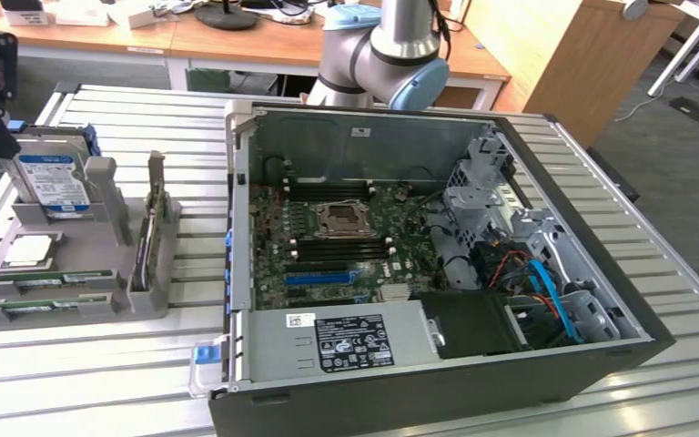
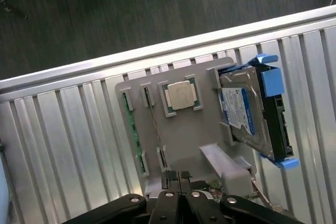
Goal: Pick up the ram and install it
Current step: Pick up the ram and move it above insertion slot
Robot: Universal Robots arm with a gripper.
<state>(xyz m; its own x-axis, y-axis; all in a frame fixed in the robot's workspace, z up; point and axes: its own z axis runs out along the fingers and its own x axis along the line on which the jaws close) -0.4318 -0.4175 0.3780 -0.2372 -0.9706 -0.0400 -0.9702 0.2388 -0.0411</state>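
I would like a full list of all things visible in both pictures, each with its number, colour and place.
table: one, silver slats, under everything
computer case: one, black, open, exterior view's right
motherboard: one, green, inside the case
holder: one, grey, exterior view's left
ram: two sticks, green, lying in holder slots
processor chip: one, silver, in a holder recess
hard drive: one, blue-white label, standing in the holder
arm: one, grey and light blue, behind the case
gripper: one, black, shut, above the holder
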